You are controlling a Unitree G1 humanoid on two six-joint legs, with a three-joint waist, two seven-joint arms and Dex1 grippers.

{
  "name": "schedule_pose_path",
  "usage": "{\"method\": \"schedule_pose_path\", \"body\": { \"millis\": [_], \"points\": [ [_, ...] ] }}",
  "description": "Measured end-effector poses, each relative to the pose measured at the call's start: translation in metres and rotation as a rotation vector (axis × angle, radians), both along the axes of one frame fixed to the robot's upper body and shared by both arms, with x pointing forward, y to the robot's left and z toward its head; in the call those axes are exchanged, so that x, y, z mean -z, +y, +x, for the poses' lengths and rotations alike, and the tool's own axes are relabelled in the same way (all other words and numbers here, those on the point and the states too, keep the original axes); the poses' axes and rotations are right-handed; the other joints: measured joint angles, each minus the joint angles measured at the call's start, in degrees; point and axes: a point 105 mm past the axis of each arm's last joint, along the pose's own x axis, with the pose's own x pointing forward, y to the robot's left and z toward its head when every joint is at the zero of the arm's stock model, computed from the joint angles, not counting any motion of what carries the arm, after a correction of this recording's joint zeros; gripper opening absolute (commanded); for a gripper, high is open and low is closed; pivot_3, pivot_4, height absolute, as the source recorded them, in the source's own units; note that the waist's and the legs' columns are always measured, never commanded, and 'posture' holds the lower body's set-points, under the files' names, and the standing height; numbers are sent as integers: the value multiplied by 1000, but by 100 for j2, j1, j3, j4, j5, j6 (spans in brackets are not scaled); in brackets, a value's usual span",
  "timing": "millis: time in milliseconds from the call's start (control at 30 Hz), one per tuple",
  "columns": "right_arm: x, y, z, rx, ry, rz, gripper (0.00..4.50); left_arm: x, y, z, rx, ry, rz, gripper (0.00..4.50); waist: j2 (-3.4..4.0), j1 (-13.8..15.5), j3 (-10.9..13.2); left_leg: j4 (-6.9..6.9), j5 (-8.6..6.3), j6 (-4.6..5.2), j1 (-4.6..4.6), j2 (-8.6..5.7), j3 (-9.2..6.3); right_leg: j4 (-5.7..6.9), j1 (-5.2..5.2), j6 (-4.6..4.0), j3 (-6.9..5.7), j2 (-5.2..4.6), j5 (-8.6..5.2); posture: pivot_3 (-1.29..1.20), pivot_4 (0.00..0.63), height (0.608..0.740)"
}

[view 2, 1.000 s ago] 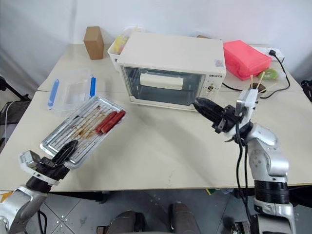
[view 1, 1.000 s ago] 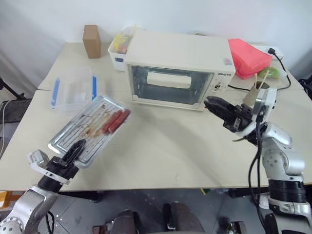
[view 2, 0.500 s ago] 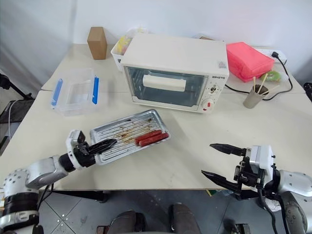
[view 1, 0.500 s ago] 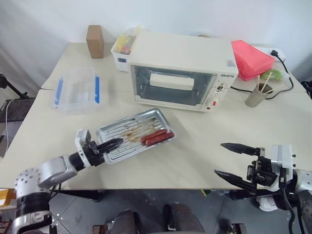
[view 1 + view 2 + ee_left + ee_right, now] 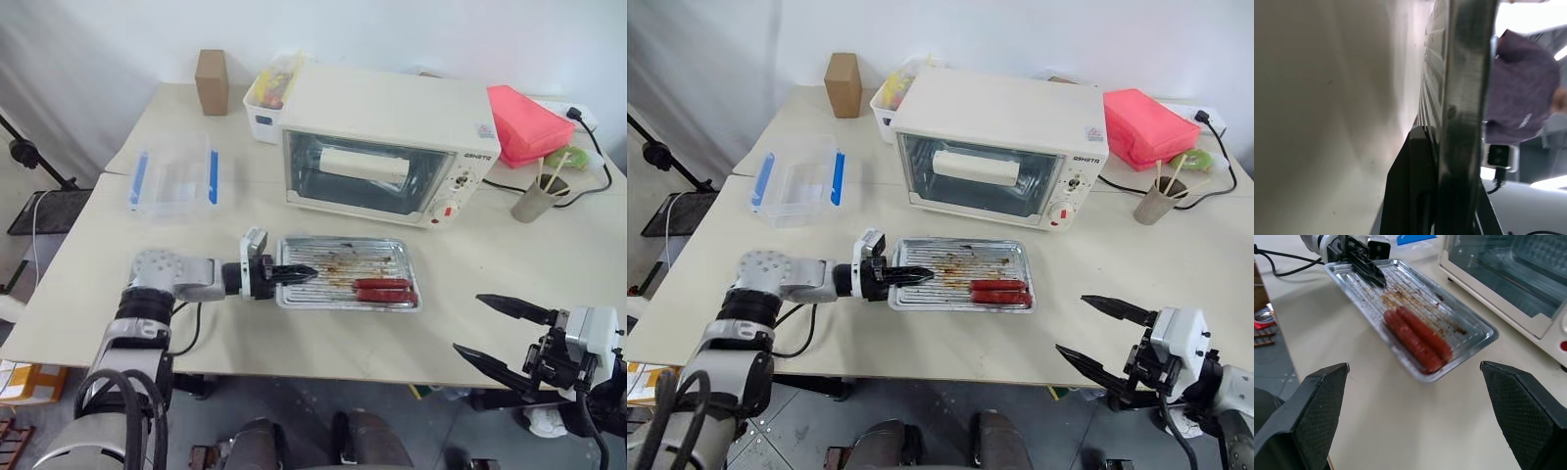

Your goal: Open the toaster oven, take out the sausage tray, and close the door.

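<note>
Sausage tray (image 5: 348, 271) on table (image 5: 294, 333), left-end rim clenched in left jaws (image 5: 294, 275); right jaws (image 5: 500, 333) released, well apart.

small dark brand lettering on the toaster oven (image 5: 999, 137), unreadable

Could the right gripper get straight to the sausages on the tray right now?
Probably yes. The right gripper is open and hangs off the table's near edge, with bare tabletop between it and the sausages. The left gripper is shut on the sausage tray at its far end, away from them.
</note>
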Motion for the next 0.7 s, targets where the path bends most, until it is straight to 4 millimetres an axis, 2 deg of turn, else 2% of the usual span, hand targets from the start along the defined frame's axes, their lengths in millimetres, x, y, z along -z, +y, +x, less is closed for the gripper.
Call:
{"method": "schedule_pose_path", "body": {
  "millis": [133, 167, 200, 433, 500, 600, 667, 700],
  "points": [
    [1, 1, -3, 5, 5, -6, 4486, 1, -3, 5, 16, -28, 20, 0, 15, 12, -9, -4, 1, 3, 0, -7, -7, -6, 6, 4, -9, -11, 2, 0, 150, 740],
    [1, 1, -3, 7, 4, -8, 4500, 1, -3, 6, 14, -28, 19, 396, 17, 6, -10, -4, 2, 4, 1, -7, -9, -6, 7, 5, -10, -11, 2, 0, 150, 740],
    [1, 1, -3, 11, 2, -9, 4500, 2, -3, 6, 13, -28, 23, 539, 17, -2, -10, -5, 2, 5, 0, -6, -9, -6, 6, 5, -10, -12, 2, 0, 150, 740],
    [0, 3, 1, 15, -13, -10, 4500, 9, 4, 5, 21, -39, 71, 2466, 16, -58, -9, -23, 7, 11, -2, -4, -11, -8, -2, 6, -10, -9, 1, 0, 150, 740],
    [-2, 6, 5, -2, -27, -9, 4500, 9, 15, 3, 9, -67, 89, 3051, 13, -115, -7, -27, 10, 12, 0, -2, -11, -4, -5, 5, -6, -7, 1, 0, 150, 740],
    [1, 8, 9, -26, -29, -4, 4500, 2, 51, -6, -13, -205, 142, 3988, -1, -262, 1, -70, 28, -5, 15, -3, -15, -2, -11, -3, 1, -4, -3, 0, 150, 740],
    [3, 5, 11, -23, -19, -1, 4500, -1, 67, -9, -37, -301, 175, 4456, 3, -259, 3, -75, 33, -14, 19, -3, -23, 4, -12, -13, -1, -2, -9, 0, 150, 740],
    [3, 5, 13, -30, -22, 2, 4500, -2, 73, -8, -61, -359, 182, 4486, 9, -249, 6, -74, 35, -14, 18, -4, -25, 8, -14, -15, -2, -3, -10, 0, 150, 740]
  ]
}}
